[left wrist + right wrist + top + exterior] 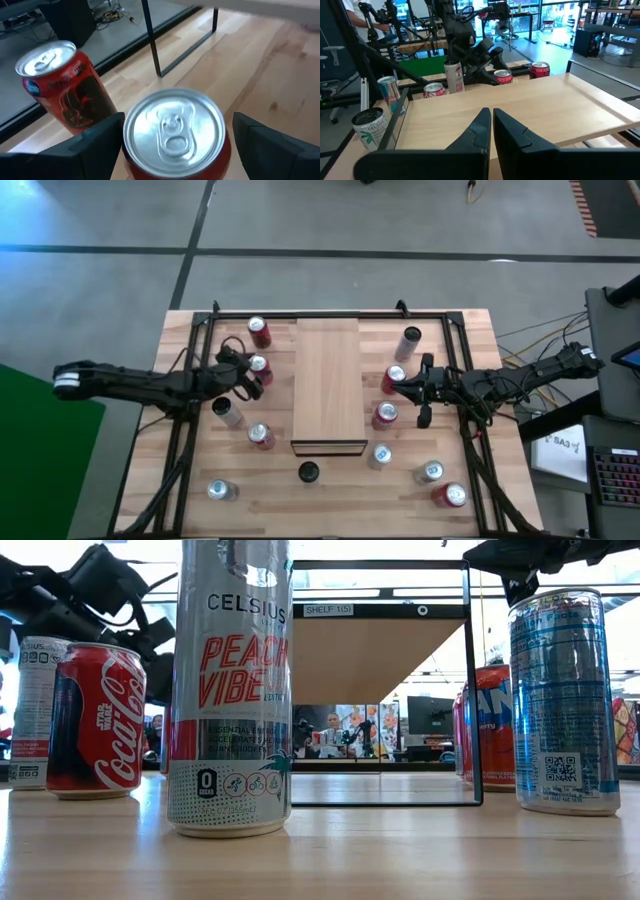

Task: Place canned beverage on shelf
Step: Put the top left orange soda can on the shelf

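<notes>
Planked worktop [330,510], grey floor around it; shelf [327,385] in the middle, nothing on top.

Step in hand, as I judge it: gripping a can to the left of the shelf.
- Left end effector [250,375] released, jaws wide, straddling a red can [175,132] that stands upright just left of the shelf. Fingers [102,135] sit either side with gaps showing; not gripped.
- To do it well: keep the can centred between the fingers, close squarely on the body below the rim, and lift straight up.
- A second red can [62,90] stands close by, on the far side from the shelf's dark end, so avoid sweeping that way.
- Carry high enough to clear the shelf edge, and set down upright near its middle.
- Right end effector [420,392] clenched, empty, waiting just right of the shelf.

Count, from the shelf's dark end outward:
- Cans: twelve. One dark-topped [308,472] just off the dark end; five left of the shelf; six right of it.
- Shelf: one.
- Arms: two.
</notes>
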Motion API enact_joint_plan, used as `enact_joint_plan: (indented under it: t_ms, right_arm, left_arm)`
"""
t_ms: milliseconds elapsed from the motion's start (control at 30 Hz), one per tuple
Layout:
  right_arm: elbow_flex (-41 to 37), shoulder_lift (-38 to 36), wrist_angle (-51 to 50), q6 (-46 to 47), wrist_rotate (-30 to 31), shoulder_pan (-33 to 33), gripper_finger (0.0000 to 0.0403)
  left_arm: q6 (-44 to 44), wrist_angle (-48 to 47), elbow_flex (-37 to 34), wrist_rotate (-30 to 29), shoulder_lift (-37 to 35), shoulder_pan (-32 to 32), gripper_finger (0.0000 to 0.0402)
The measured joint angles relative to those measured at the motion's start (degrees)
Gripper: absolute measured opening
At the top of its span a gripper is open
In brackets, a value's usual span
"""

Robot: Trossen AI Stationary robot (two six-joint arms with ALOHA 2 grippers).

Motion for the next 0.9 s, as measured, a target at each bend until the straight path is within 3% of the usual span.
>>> enact_joint_plan:
  t_ms: [267,500,900]
  right_arm:
    - [0.0,0.0,0.0,0.0,0.0,0.0,0.0011]
    - [0.0,0.0,0.0,0.0,0.0,0.0,0.0011]
    - [0.0,0.0,0.0,0.0,0.0,0.0,0.0011]
  left_arm:
    - [-0.2,0.8,0.0,-0.3,4.3,0.0,0.0330]
    - [0.3,4.3,0.0,-0.5,6.7,0.0,0.0306]
    - [-0.2,4.1,0.0,-0.5,6.1,0.0,0.0293]
